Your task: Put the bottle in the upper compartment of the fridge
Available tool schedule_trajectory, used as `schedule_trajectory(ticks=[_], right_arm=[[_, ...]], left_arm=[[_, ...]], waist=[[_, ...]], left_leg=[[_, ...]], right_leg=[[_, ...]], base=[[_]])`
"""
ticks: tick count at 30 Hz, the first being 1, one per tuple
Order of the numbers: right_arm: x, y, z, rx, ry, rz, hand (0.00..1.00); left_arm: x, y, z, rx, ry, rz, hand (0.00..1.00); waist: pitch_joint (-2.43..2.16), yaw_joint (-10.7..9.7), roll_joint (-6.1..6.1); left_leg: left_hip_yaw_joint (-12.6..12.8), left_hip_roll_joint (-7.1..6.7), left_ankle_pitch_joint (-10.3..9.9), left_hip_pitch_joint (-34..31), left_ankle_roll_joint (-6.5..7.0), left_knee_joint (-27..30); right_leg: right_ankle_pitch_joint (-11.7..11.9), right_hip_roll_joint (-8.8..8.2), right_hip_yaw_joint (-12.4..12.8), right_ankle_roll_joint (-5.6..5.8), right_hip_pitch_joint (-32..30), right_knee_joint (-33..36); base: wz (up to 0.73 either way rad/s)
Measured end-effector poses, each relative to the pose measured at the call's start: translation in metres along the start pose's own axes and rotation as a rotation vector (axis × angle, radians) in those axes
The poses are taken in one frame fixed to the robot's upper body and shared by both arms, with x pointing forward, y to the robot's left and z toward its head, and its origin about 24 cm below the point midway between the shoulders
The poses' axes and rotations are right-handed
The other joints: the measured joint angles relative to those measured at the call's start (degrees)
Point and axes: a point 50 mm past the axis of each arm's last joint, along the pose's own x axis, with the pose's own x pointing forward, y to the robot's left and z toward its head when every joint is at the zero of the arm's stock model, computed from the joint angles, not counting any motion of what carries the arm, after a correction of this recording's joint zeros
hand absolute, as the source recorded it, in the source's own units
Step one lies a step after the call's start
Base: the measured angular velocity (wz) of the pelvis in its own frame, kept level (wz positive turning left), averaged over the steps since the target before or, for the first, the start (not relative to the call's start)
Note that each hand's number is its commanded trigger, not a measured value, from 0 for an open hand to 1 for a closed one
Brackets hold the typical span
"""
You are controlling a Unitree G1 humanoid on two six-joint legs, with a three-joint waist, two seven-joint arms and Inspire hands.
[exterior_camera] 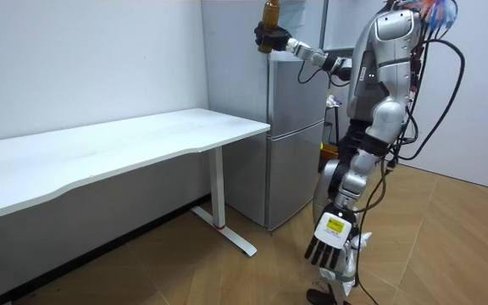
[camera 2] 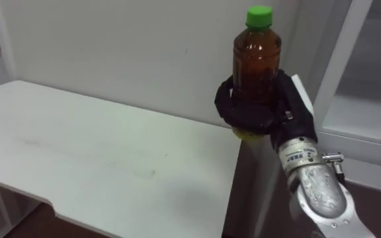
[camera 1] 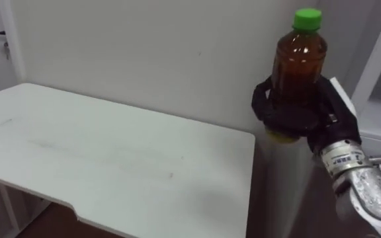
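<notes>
Fingers (camera 1: 262,106) of the right hand (camera 1: 333,112) are clamped round the lower half of the bottle (camera 1: 299,63) - black, curled in from both sides so that the bottle sits in a closed ring. The bottle stands upright in this hold, full of dark brown liquid, with its green cap (camera 1: 307,18) on top and a yellow band (camera 1: 280,135) peeping out just under the fingers.

The bottle is outside the fridge (exterior_camera: 295,144), held in the air in front of its upper part, by the edge nearest the table (camera 1: 111,158). In the room view the right arm is raised to about head height and reaches from the robot's shoulder across the fridge's upper front to that edge. The metal forearm comes into the eye views from the lower right.

The left hand (exterior_camera: 329,250) hangs low at the robot's side, beside the lower part of the fridge. Its fingers are straight, a little apart and pointing down at the floor (exterior_camera: 447,246), with nothing in them.

The robot stands upright just beside the fridge, on the room view's right of it. The white table stands on the fridge's other side, its end near the fridge's grey side wall, and its long edge runs along the wall (camera 1: 144,53) behind the fridge
</notes>
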Motion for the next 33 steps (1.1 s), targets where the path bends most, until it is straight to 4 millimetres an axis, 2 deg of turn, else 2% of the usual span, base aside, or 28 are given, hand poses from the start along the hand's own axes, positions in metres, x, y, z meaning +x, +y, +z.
schedule_trajectory(ticks=[7, 10, 15, 20, 23, 26, 28, 33], right_arm=[[0.002, -0.013, 0.013, -0.012, -0.041, 0.022, 1.0], [0.001, -0.012, 0.016, 0.009, -0.052, 0.03, 1.0], [0.001, -0.014, 0.018, -0.004, -0.058, 0.03, 1.0], [0.003, -0.036, 0.036, -0.095, -0.105, 0.0, 1.0], [0.003, -0.057, 0.049, -0.128, -0.135, -0.071, 1.0], [0.002, -0.07, 0.057, -0.152, -0.156, -0.123, 1.0], [0.002, -0.073, 0.058, -0.153, -0.16, -0.14, 1.0], [0.002, -0.075, 0.055, -0.151, -0.142, -0.152, 1.0]], left_arm=[[0.0, 0.003, -0.006, -0.02, 0.021, 0.001, 0.0], [-0.002, 0.007, -0.015, -0.033, 0.045, 0.013, 0.0], [-0.002, 0.009, -0.017, -0.051, 0.046, 0.024, 0.0], [-0.002, 0.013, -0.021, -0.076, 0.049, 0.038, 0.0], [-0.002, 0.015, -0.02, -0.083, 0.048, 0.042, 0.0], [-0.002, 0.017, -0.022, -0.081, 0.053, 0.047, 0.0], [-0.002, 0.018, -0.023, -0.08, 0.057, 0.048, 0.0], [-0.002, 0.019, -0.023, -0.078, 0.058, 0.052, 0.0]], waist=[[0.17, -1.4, 0.15], [0.08, -2.5, -0.23], [0.38, -3.8, -1.04], [0.39, -5.6, -1.02], [0.44, -6.0, -0.78], [0.39, -6.3, -0.7], [0.37, -7.0, -0.71], [0.33, -7.0, -0.86]], left_leg=[[0.3, -0.03, 0.0, 0.7, 0.0, -0.6], [0.2, -0.02, 0.0, 1.1, -0.01, -0.5], [0.5, -0.03, 0.0, 1.3, 0.01, -0.6], [1.2, -0.03, -0.2, 1.3, 0.27, -0.7], [1.8, -0.03, -0.2, 1.7, 0.36, -0.8], [2.2, 0.07, -0.3, 1.8, 0.34, -0.9], [2.4, 0.21, -0.3, 1.9, 0.26, -0.8], [3.3, 0.69, -0.6, 2.5, -0.17, -0.9]], right_leg=[[0.0, 0.22, 1.8, 0.01, 0.0, 0.0], [0.0, 0.25, 2.1, 0.02, 0.0, -0.2], [0.1, 0.21, 2.2, 0.15, 0.1, -0.2], [0.2, 0.26, 3.7, 0.36, 0.2, -0.1], [0.2, 0.32, 4.4, 0.41, 0.1, -0.1], [0.2, 0.49, 5.0, 0.41, 0.1, -0.1], [0.3, 0.59, 5.2, 0.38, 0.1, -0.1], [0.4, 1.2, 6.6, 0.12, 0.1, 0.1]], base=[[-0.05], [0.0], [-0.01], [-0.05], [-0.12], [-0.09], [-0.06], [-0.13]])
